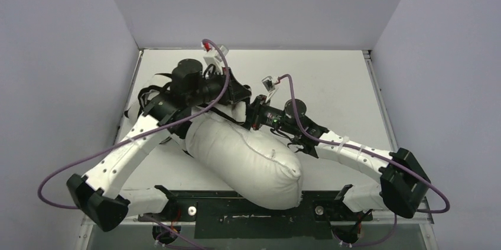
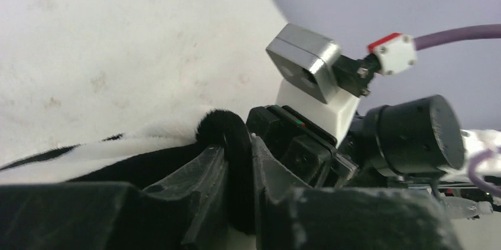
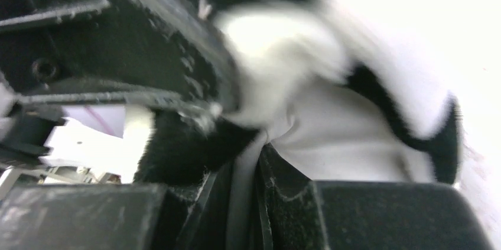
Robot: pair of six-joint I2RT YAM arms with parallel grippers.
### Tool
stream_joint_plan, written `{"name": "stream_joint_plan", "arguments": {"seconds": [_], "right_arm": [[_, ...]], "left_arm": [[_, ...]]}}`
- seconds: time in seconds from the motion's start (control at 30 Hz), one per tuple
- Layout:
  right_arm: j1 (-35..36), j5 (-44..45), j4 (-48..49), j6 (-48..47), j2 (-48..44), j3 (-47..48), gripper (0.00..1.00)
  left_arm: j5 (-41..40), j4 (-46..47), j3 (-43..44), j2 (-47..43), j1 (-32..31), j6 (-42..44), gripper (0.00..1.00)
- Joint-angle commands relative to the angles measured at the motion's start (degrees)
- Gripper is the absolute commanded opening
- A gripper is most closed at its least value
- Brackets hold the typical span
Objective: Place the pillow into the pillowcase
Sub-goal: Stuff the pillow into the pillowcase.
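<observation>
Pillow [image 1: 245, 158] lies on the table [image 1: 331, 78], on the near side of both grippers. Its near end reaches the arm bases and its far end sits directly under the two wrists. In the top view the wrists cover that far end, so whether any of it is inside the pillowcase [image 2: 147, 164] cannot be told.

Left gripper [image 2: 237, 167]: jaws nearly together, clamped on a black fold of the pillowcase. The fold stands up between them. Black and white stripes trail off to the gripper's left, cut off by the left frame edge. Just ahead of this gripper is the right wrist's camera [image 2: 304, 61] with its purple cable [image 2: 455, 36]. A white mottled surface fills the area ahead and to the left; whether it is pillow or table is unclear.

Right gripper [image 3: 243, 185]: jaws nearly together, clamped on a thin strip of white cloth, with fuzzy black pillowcase pile just to its left. The view is blurred. Smooth white cloth ahead and to the right cannot be assigned to the pillow or the case. A black housing [image 3: 118, 43] ahead and to the left is too close to identify.

In the top view, thin black bands [image 1: 145, 93] show on the table to the left of the left wrist, most of them hidden under the arm.
</observation>
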Motion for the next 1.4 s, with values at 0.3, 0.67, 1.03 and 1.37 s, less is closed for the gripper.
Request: {"name": "stream_joint_plan", "arguments": {"seconds": [0.3,0.67,1.03,1.37], "right_arm": [[-15.7,-0.1,4.9,-1.1,9.6,-4.4,0.00],[-16.7,-4.2,6.4,-2.3,12.2,-2.2,0.00],[-16.7,-0.8,-3.6,-9.6,8.3,1.4,0.21],[-13.6,-5.1,0.7,-13.4,9.2,4.3,0.69]], "left_arm": [[-13.7,-15.8,15.3,3.8,6.1,16.3,0.51],[-25.1,-15.2,3.6,-2.9,6.2,20.2,0.45],[-18.8,-2.2,-0.9,8.7,7.4,28.2,0.40],[-13.8,1.8,-1.6,2.9,7.2,24.6,0.00]]}}
